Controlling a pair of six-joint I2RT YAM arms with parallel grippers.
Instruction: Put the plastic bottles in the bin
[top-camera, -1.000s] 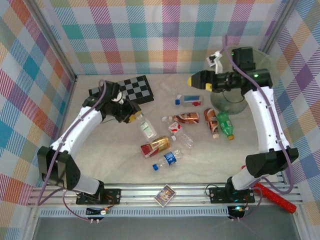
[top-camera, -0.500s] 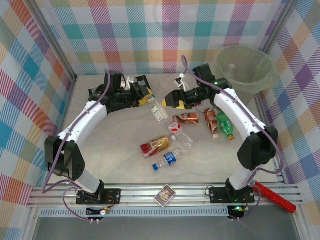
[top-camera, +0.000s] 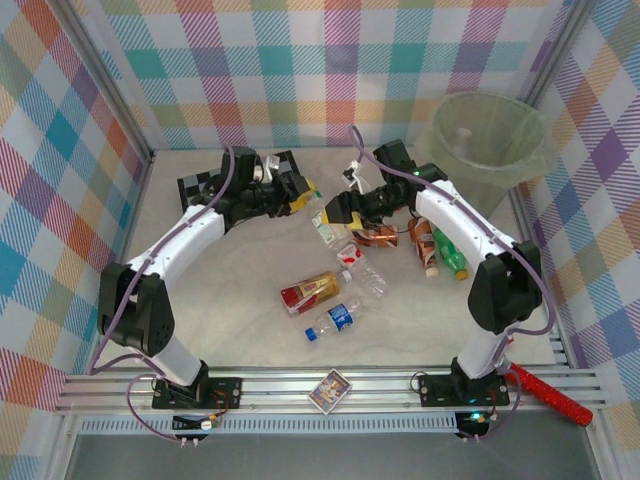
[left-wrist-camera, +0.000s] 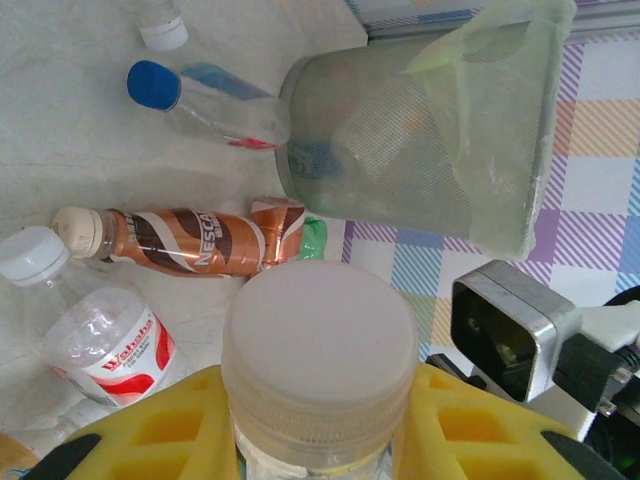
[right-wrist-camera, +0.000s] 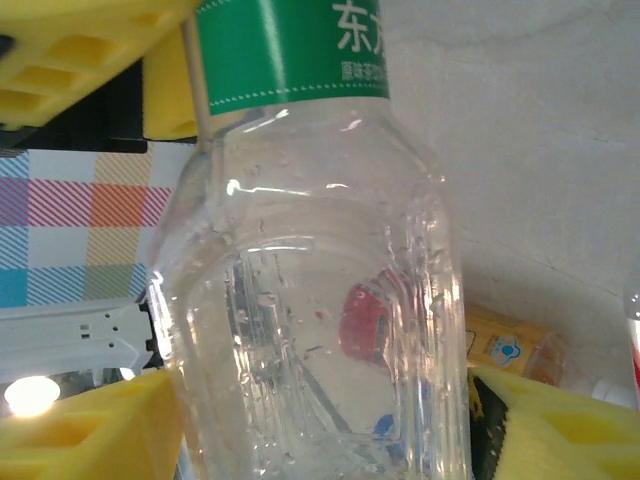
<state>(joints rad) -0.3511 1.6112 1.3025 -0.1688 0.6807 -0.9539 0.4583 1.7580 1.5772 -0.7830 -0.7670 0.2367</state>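
A clear bottle with a green label and white cap hangs above the table's middle, held by the left arm. My left gripper is shut on its neck just under the cap, yellow fingers on either side. My right gripper is closing round the bottle's lower body, a yellow pad at each side. Several more plastic bottles lie on the table: brown ones, a green one, a gold-labelled one, a blue-labelled one. The bin stands at the back right.
A black-and-grey chequered board lies at the back left under the left arm. A small colourful card box sits on the front rail, and a red tool lies at the front right. Chequered walls enclose the table.
The right arm came down from beside the bin to the table's middle and is closing its jaws round the bottle's lower body. The left arm carried the bottle up and to the right.
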